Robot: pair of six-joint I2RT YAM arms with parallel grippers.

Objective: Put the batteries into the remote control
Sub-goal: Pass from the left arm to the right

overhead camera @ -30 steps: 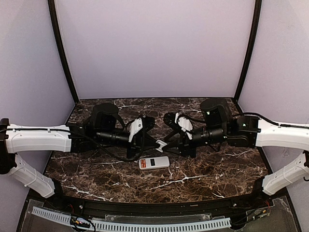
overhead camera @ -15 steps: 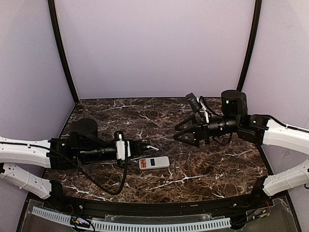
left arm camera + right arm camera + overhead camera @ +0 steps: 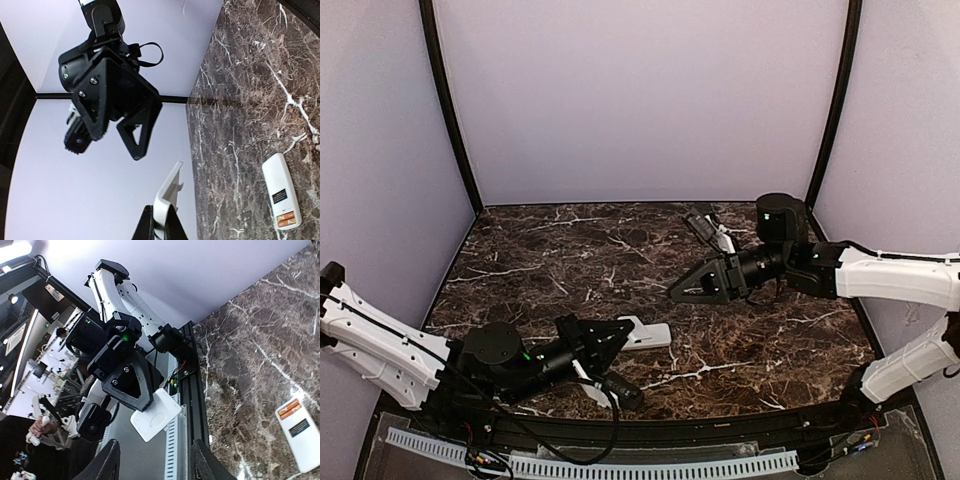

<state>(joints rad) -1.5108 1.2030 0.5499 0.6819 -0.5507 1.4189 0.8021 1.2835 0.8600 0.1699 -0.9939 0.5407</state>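
The marble table (image 3: 770, 340) carries the job, with the right pincer (image 3: 675, 293) hanging over its far right part, fingers spread wide and holding nothing, and the left pincer (image 3: 616, 331) raised near the front edge, closed on a small flat white cover (image 3: 155, 416). The remote (image 3: 281, 197) lies flat near the table's middle, battery side up and just beside the left pincer's tip, so I judge the batteries already loaded, and the next move calls for passing the cover to the right pincer. Two orange batteries show in the remote in both wrist views, and the occupied left pincer crowds the remote's left end.
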